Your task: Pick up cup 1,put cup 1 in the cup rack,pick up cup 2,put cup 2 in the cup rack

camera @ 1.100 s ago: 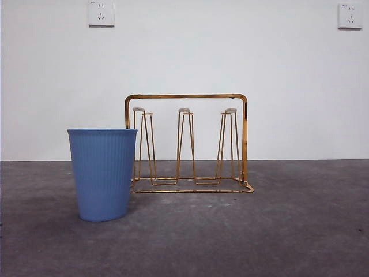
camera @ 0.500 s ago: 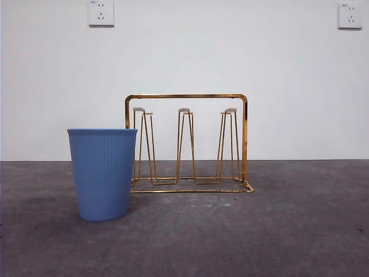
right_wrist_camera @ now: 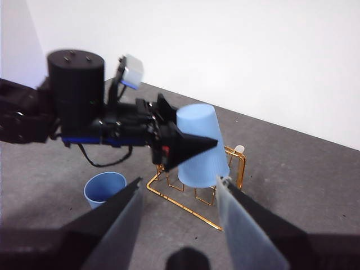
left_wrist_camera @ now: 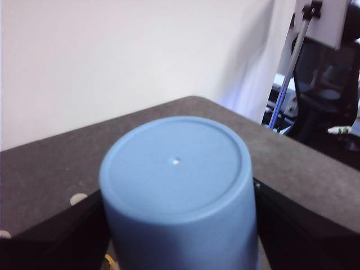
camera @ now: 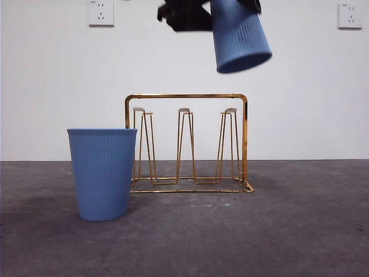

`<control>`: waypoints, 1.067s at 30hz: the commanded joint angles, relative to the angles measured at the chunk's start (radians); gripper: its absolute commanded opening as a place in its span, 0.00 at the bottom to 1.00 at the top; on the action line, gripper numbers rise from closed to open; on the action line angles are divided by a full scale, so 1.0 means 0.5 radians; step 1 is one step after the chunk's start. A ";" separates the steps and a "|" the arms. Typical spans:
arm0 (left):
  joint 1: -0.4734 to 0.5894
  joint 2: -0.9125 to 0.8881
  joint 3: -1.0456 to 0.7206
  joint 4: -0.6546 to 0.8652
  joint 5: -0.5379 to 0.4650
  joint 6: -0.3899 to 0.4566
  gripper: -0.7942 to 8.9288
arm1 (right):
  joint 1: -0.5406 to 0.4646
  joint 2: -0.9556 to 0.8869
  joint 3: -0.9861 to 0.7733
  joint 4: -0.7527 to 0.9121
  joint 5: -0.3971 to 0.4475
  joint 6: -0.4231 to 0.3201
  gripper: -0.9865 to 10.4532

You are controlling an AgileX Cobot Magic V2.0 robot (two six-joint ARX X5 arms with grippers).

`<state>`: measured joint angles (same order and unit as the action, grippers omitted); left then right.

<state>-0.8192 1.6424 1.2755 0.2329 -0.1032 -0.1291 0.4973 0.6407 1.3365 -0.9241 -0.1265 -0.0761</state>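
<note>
A blue ribbed cup hangs upside down and slightly tilted, high above the right half of the gold wire cup rack. My left gripper is shut on it. In the left wrist view the cup's flat bottom fills the space between the two black jaws. A second blue cup stands upright on the table, in front of the rack's left end. In the right wrist view my right gripper is open and holds nothing, high up on the far side of the rack from the left arm.
The dark grey table ends at a white wall with two sockets. In the left wrist view the table's corner shows, with a chair and gear beyond it.
The left arm has come into the top of the front view carrying the upside-down cup. Before, no arm or second cup showed there. The standing cup and the rack have not moved.
</note>
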 commanded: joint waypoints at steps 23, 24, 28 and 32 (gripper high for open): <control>0.123 0.363 0.003 0.225 -0.071 0.111 0.07 | 0.000 -0.005 -0.008 -0.102 0.008 -0.012 0.28; 0.123 0.378 0.003 0.226 -0.072 0.111 0.07 | 0.000 -0.004 -0.008 -0.102 0.008 -0.012 0.28; 0.124 0.432 0.003 0.233 -0.072 0.111 0.07 | 0.000 -0.004 -0.008 -0.103 0.008 -0.013 0.28; 0.123 0.497 0.003 0.249 -0.072 0.111 0.07 | 0.000 -0.004 -0.009 -0.105 0.008 -0.013 0.28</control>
<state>-0.7597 1.8782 1.2755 0.3389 -0.1402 -0.0860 0.4973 0.6411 1.3365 -0.9798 -0.1265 -0.0761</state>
